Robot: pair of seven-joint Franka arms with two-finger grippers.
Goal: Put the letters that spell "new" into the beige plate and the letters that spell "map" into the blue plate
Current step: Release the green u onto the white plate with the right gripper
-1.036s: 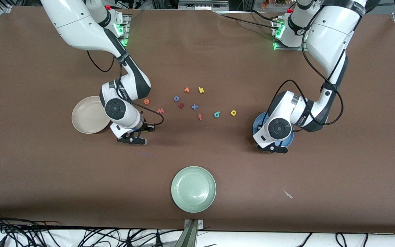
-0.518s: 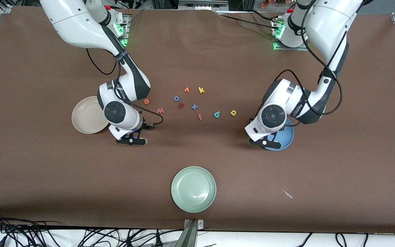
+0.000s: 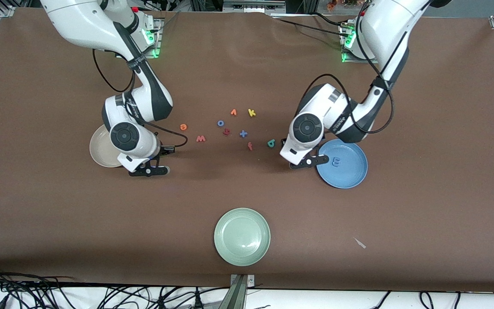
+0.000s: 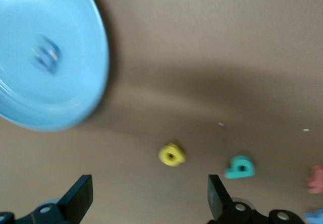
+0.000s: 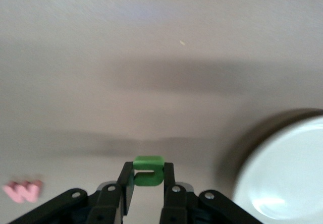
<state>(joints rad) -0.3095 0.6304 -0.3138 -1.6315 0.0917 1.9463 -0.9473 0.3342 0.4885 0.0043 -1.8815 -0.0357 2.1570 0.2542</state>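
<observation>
Right gripper (image 5: 147,191) hangs over bare table beside the beige plate (image 3: 101,151), fingers pinching the green "n" (image 5: 148,171); its wrist hides part of that plate. Left gripper (image 4: 146,199) hangs beside the blue plate (image 3: 352,176), fingers spread wide and empty. Light blue "m" (image 3: 336,162) lies in the blue plate. Yellow "a" (image 4: 171,155) shows only in the left wrist view, near the teal "p" (image 3: 271,143). Orange "e" (image 3: 183,126) and pinkish "w" (image 3: 200,138) lie on the table.

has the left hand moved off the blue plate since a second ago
Yes. The left hand has swung off the blue plate toward the table's middle, now open above the yellow a, with the light blue m lying in the plate.
</observation>
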